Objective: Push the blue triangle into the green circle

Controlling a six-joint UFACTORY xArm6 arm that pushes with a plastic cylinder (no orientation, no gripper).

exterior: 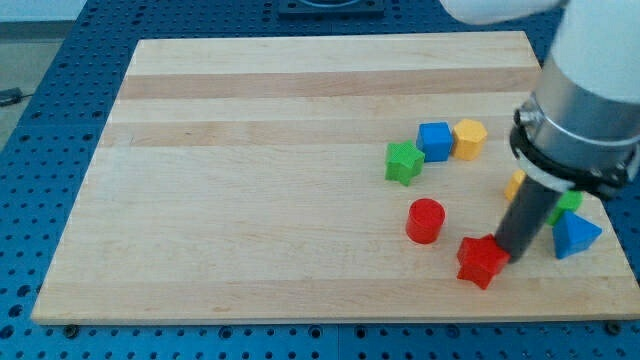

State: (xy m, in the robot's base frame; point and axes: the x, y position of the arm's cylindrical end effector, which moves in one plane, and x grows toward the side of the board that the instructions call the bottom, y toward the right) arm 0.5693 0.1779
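Note:
The blue triangle (575, 236) lies near the board's right edge, low in the view. The green circle (570, 203) sits just above it, touching or nearly so, mostly hidden behind the arm. My tip (509, 251) rests on the board to the left of the blue triangle, with a small gap between them. It is right against the upper right side of a red star (481, 262).
A red cylinder (425, 220) stands left of the tip. A green star (404, 162), a blue cube (435, 140) and a yellow hexagon (469, 138) cluster higher up. An orange block (514, 184) peeks out beside the arm. The board's right edge (600, 215) is close by.

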